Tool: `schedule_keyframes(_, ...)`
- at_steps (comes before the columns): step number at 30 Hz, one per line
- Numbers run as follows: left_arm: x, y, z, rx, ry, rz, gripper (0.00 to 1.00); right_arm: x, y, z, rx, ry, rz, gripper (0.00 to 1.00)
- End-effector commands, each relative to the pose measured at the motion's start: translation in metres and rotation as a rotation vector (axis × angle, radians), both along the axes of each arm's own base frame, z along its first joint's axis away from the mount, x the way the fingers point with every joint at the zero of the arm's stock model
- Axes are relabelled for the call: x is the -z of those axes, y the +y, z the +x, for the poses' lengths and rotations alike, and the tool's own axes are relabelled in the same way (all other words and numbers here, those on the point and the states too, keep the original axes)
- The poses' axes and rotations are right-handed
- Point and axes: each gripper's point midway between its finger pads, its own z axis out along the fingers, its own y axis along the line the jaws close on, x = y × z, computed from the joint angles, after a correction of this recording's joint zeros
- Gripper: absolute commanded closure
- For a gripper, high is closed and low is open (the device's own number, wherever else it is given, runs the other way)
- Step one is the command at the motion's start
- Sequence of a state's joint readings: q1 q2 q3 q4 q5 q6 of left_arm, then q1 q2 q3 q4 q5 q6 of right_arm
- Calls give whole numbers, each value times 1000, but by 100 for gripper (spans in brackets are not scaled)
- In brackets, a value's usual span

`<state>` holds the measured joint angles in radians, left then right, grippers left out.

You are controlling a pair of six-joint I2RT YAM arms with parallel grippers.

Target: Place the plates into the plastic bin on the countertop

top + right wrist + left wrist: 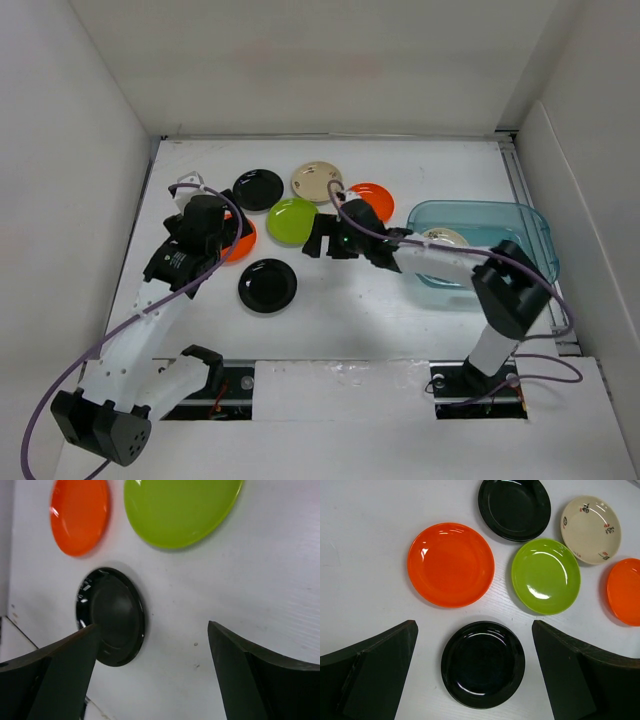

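Cream plate (443,238) inside teal bin (505,216)

Bright even light, soft shadows, white glare on glossy plates (451,565).

Both my jaws are out over the white worktop (340,320).
My right jaws (318,240) sit just beside the lime green plate (288,220); my left jaws (210,228) overlap an orange plate (243,242); a black plate (267,286) lies between the two, nearer side.

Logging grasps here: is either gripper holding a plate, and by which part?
Nothing is held. The left gripper stands open over an orange plate; the right gripper stands open over the countertop.
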<state>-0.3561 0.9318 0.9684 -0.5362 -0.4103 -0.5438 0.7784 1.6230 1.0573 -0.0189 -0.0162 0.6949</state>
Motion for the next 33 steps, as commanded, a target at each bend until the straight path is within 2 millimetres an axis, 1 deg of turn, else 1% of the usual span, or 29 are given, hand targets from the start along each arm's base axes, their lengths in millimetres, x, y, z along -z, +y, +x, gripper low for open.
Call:
schedule_keyframes(1,-8,1,2,-9,-30,-16,0,20,50,-13,-153,37,60,11)
schedule_keyframes(2,-10,1,1,-9,-38,-19,0,29,56,-17,-173,47,58,13)
schedule_keyframes(3,-10,1,1,-9,-38,-19,0,31,68,-25,-202,61,75,15)
schedule_keyframes(4,-10,1,1,-9,-38,-19,0,33,73,-23,-212,59,85,16)
schedule_keyframes(5,-10,1,1,-9,-38,-19,0,43,81,-27,-226,83,88,20)
schedule_keyframes(7,-10,1,1,-4,-37,-11,0,48,89,-31,-262,99,121,24)
schedule_keyframes(8,-10,1,1,-4,-37,-11,0,58,91,-33,-264,125,122,28)
schedule_keyframes(9,-10,1,1,-4,-37,-11,0,63,93,-35,-268,141,128,31)
schedule_keyframes(10,-10,1,1,-4,-37,-11,0,67,94,-36,-275,148,129,33)
schedule_keyframes(11,-10,1,1,-4,-37,-11,0,65,98,-34,-286,142,142,36)
schedule_keyframes(12,-10,1,1,-4,-37,-11,0,77,97,-35,-277,169,131,44)
schedule_keyframes(14,-13,2,0,-4,-45,-14,0,88,99,-37,-277,195,124,58)
schedule_keyframes(15,-13,2,0,-4,-45,-14,0,92,98,-37,-276,202,118,58)
schedule_keyframes(16,-13,2,0,-4,-45,-14,0,92,99,-37,-270,210,123,58)
schedule_keyframes(17,-13,2,0,-4,-45,-14,0,98,98,-38,-268,219,115,60)
schedule_keyframes(18,-13,2,0,-4,-45,-14,0,98,98,-38,-268,219,114,67)
schedule_keyframes(19,-13,2,0,0,-44,-7,0,100,100,-37,-263,226,117,77)
schedule_keyframes(21,-13,2,0,0,-44,-7,0,100,100,-37,-263,227,117,90)
schedule_keyframes(22,-13,2,0,0,-44,-7,0,100,100,-35,-241,239,125,100)
schedule_keyframes(24,-13,2,0,0,-44,-7,0,86,96,-33,-212,223,141,100)
schedule_keyframes(25,-13,2,0,0,-44,-7,0,84,89,-36,-200,218,135,100)
schedule_keyframes(26,-15,2,-1,0,-52,-10,0,53,84,-29,-172,177,180,100)
schedule_keyframes(27,-15,2,-1,0,-53,-10,0,42,75,-25,-128,147,169,100)
schedule_keyframes(28,-15,2,-1,0,-53,-10,0,42,54,-20,-74,156,138,100)
schedule_keyframes(29,-15,4,-1,-7,-54,-5,0,5,41,-14,-41,89,168,100)
schedule_keyframes(30,-15,4,-1,-7,-54,-5,0,-7,27,-9,3,65,167,100)
schedule_keyframes(31,-15,4,-1,-7,-54,-5,0,-17,0,10,99,28,158,100)
schedule_keyframes(32,-15,4,-1,-7,-54,-5,0,-15,-23,11,153,36,128,100)
schedule_keyframes(33,-15,4,-1,-7,-54,-5,0,-44,-44,15,201,-18,164,100)
